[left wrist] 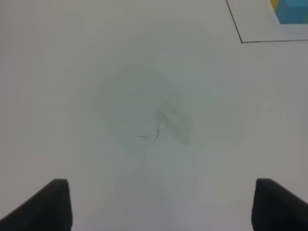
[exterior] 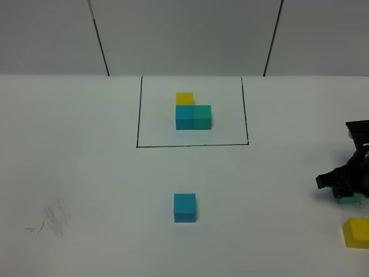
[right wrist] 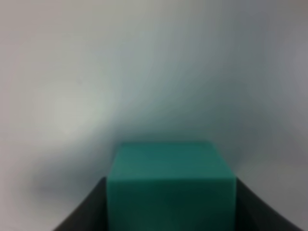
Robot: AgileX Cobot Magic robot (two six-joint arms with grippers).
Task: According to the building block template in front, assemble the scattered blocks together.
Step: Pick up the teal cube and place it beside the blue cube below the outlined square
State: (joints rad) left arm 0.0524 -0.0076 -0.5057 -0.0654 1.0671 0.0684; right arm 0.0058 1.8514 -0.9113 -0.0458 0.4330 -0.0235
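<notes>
While the right fingers (right wrist: 94, 214) pinched the teal cube (right wrist: 171, 187) near the yellow cube (exterior: 356, 232) at the desk's (exterior: 86, 173) right edge, the left fingers (left wrist: 48, 207) gaped wide, empty; the blue cube (exterior: 184, 208) sat before the template (exterior: 193, 112).

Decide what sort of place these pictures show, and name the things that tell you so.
Probably a robotics lab test bench: a plain white tabletop, a thin black drawn rectangle framing a yellow, blue and teal cube template, and a black right gripper closed around a loose teal-green cube.
</notes>
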